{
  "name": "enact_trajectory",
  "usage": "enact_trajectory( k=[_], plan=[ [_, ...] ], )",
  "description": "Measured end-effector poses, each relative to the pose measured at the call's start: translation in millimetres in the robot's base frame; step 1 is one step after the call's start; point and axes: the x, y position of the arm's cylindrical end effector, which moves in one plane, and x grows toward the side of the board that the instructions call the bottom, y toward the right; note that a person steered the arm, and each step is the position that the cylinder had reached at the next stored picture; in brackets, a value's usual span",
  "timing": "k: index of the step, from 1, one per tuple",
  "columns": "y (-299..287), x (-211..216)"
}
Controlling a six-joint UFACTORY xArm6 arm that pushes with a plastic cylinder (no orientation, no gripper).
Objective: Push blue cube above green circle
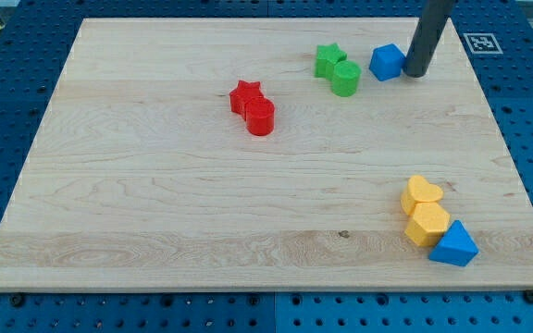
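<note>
The blue cube sat near the view's top right on the wooden board, turned so that one vertical edge faced the view's bottom and its top face read as a diamond rather than a square; being a cube, it showed no long axis that could be made out, only corners pointing toward the view's left and right. It looked solid and evenly blue, with a lighter top face and two darker side faces meeting at the near edge. My tip stood just beside the cube on the view's right, touching it or very nearly so; the exact contact could not be told. The arm carried no gripper, only the dark rod, which rose from the tip toward the view's top, so there was nothing to open or close and nothing was grasped. To the view's left of the cube, near but apart from it, lay the green circle, a short round cylinder, with a green star touching it on its upper left. The cube lay to the circle's right and slightly higher in the view. Further left, well apart, a red star touched a red cylinder. Near the view's bottom right a yellow heart, a yellow hexagon and a blue triangle clustered together, touching.
</note>
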Motion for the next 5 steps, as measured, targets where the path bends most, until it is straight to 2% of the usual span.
enact_trajectory(
  k=[3, 5],
  plan=[
    [-50, -9],
    [-47, -14]
  ],
)
